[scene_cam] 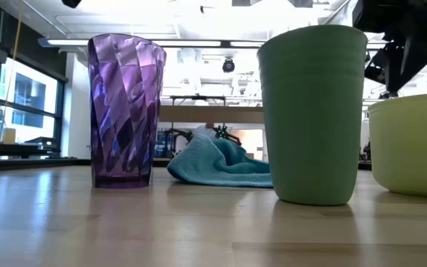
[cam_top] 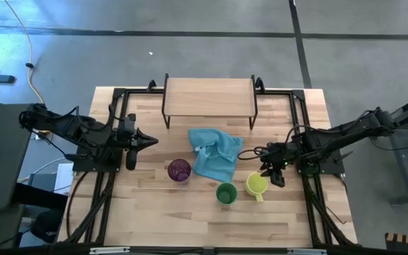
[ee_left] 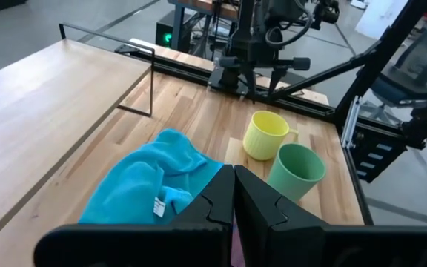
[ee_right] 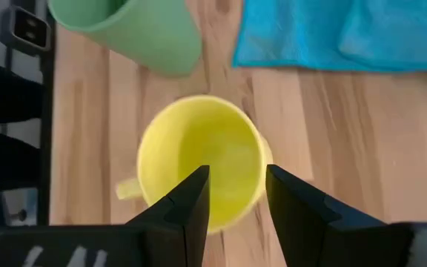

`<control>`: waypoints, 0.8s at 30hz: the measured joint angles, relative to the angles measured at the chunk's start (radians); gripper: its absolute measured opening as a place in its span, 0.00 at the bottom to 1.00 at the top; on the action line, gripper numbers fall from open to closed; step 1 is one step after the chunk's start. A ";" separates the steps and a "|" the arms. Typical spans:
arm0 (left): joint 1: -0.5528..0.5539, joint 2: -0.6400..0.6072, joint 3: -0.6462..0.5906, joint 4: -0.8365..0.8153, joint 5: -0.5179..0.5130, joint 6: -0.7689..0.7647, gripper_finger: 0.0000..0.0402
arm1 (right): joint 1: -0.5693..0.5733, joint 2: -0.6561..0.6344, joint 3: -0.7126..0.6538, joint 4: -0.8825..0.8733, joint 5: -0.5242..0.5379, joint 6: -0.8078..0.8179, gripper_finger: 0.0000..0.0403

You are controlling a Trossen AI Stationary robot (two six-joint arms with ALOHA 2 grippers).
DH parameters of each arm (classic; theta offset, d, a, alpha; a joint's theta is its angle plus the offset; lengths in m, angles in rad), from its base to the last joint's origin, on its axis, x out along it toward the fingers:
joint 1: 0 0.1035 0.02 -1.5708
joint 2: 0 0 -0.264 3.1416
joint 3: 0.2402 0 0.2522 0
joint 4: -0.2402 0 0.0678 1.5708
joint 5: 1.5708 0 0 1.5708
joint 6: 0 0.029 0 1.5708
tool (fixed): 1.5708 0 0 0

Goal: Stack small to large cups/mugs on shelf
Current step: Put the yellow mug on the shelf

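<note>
The yellow-green mug [cam_top: 256,185] stands upright on the table, its handle toward the near edge. The green cup [cam_top: 226,193] stands on its base to the mug's left. The purple tumbler [cam_top: 179,170] stands farther left. The shelf [cam_top: 210,97] stands on its black legs at the far edge. My right gripper [ee_right: 236,178] is open just above the mug [ee_right: 199,167], one finger over its hollow and one outside its far wall; it also shows in the high view [cam_top: 273,175]. My left gripper [cam_top: 149,140] is shut and empty at the table's left, pointing right.
A crumpled light blue cloth [cam_top: 215,153] lies between the shelf and the cups, close to the tumbler and the mug. Black rails [cam_top: 307,134] run along both sides of the table. Bare wood [cam_top: 190,219] lies along the near edge.
</note>
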 joint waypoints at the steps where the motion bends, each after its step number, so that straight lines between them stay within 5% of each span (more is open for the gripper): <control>1: 0.000 0.000 0.000 0.001 0.000 0.000 0.00 | 0.000 0.000 -0.002 0.006 0.002 0.001 0.31; 24: 0.000 0.001 0.000 0.002 0.000 -0.023 0.00 | 0.000 0.080 -0.003 0.016 0.081 0.012 0.31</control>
